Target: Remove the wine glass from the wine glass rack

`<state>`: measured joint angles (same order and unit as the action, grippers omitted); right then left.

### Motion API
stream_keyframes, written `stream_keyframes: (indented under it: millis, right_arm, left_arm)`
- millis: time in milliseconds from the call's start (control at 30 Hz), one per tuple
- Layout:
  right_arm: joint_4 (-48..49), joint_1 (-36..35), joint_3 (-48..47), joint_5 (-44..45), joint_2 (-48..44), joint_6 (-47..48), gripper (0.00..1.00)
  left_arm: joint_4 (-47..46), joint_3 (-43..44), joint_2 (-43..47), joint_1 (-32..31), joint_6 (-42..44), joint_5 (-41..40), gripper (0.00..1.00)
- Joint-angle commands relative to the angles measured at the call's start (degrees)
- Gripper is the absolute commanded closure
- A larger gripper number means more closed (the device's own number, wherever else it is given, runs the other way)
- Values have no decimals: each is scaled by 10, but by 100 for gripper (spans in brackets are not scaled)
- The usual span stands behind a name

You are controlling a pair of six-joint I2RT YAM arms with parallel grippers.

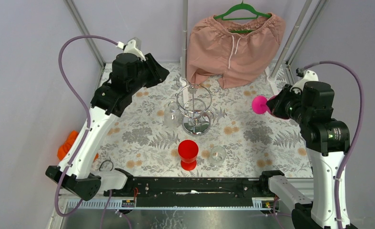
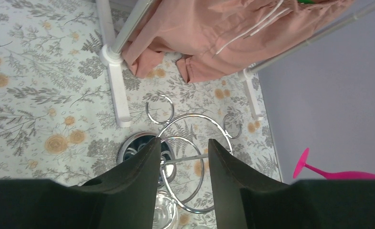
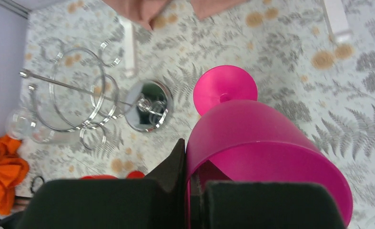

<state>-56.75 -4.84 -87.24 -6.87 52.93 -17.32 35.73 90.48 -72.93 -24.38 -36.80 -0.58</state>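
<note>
The chrome wine glass rack point(image 1: 195, 108) stands mid-table on its round mirror base point(image 3: 148, 112). A clear wine glass point(image 1: 172, 115) hangs from a ring on the rack's left side, seen low down in the left wrist view point(image 2: 164, 212). My left gripper point(image 2: 184, 143) hovers open above the rack's rings point(image 2: 222, 129), holding nothing. My right gripper point(image 3: 190, 157) is shut on the rim of a pink wine glass point(image 3: 252, 143), one finger outside the bowl and one inside. It holds the pink wine glass point(image 1: 260, 104) on its side in the air, to the right of the rack.
A red wine glass point(image 1: 188, 153) and a clear glass point(image 1: 217, 155) stand on the floral cloth in front of the rack. Pink shorts point(image 1: 235, 45) hang from a green hanger behind it, beside a white pole point(image 1: 184, 28). An orange cloth point(image 1: 68, 145) lies at the left edge.
</note>
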Motion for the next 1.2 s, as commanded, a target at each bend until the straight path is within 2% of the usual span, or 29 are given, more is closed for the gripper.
stream_keyframes:
  millis: [0,467,900,1067,1167]
  right_arm:
    - [-66,-3,31,43,-9,27,100]
    - [-121,-2,100,49,-46,33,100]
    - [-116,-3,162,14,-63,31,100]
    - [-108,-3,116,-4,-46,34,100]
    - [-99,-3,48,-34,-23,37,100]
  left_arm:
    - [16,-17,9,-3,17,-29,52]
    - [15,-34,37,-4,27,-23,49]
    - [16,-39,36,-4,32,-22,48]
    - [30,-22,29,-4,33,-45,48]
    - [43,2,24,-4,36,-63,48]
